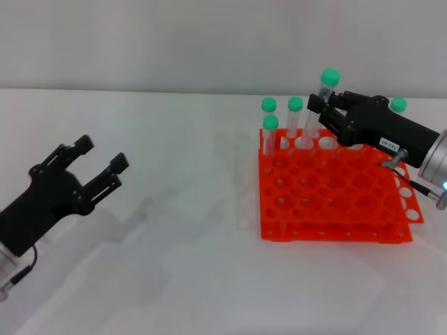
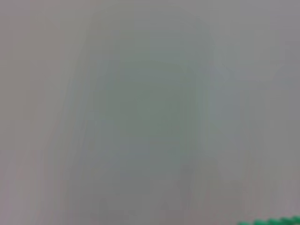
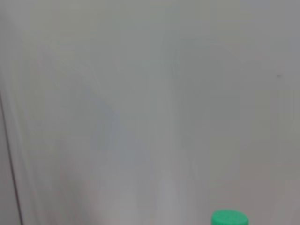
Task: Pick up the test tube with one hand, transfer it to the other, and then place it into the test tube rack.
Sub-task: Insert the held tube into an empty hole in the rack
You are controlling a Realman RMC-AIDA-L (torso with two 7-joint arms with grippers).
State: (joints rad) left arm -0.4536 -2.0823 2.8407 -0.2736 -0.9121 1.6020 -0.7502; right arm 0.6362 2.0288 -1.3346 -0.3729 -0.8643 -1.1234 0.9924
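Observation:
In the head view my right gripper [image 1: 320,109], black with a small white label, is shut on a clear test tube [image 1: 318,106] just below its green cap. The tube leans slightly, and its lower end sits at a hole in the back row of the orange test tube rack [image 1: 328,192]. The tube's green cap also shows in the right wrist view [image 3: 229,218]. My left gripper [image 1: 103,153] is open and empty, raised over the table at the far left, well away from the rack.
Three other green-capped tubes [image 1: 295,115] stand in the rack's back-left holes, and another green cap [image 1: 398,105] shows behind the right gripper. A green edge [image 2: 272,221] shows in the left wrist view. The white table [image 1: 188,209] spreads between the arms.

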